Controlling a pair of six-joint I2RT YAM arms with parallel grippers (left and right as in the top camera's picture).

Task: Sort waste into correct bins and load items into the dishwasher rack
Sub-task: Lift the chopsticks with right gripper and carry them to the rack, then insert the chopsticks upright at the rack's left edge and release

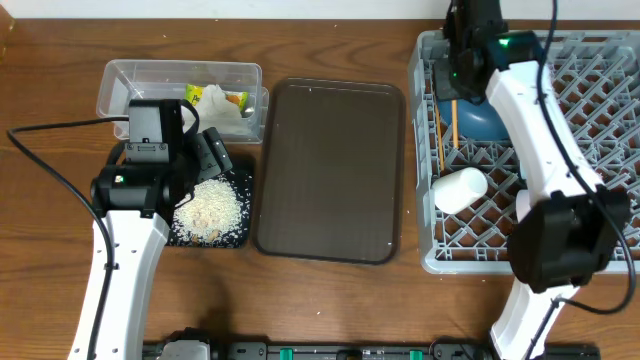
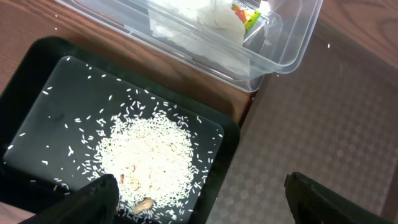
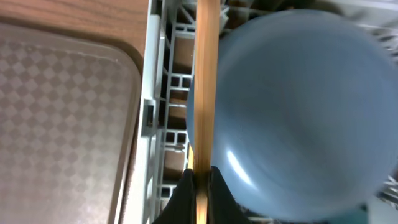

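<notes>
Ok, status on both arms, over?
Left gripper open above rice in black tray. Right gripper shut on one chopstick over dishwasher rack. Light-blue bowl tight beside it.

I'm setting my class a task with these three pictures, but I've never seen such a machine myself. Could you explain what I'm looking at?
Two robot arms work at a wooden table. One picture looks down from above; the other two come from a camera on each wrist. On the table lie a clear tub holding a paper napkin, a black tray holding rice, a brown tray and a grey dish rack with a blue bowl in it. The left arm hovers over the rice, its jaws open and empty. The right arm reaches into the rack, its jaws shut on one wooden chopstick beside the bowl.
</notes>
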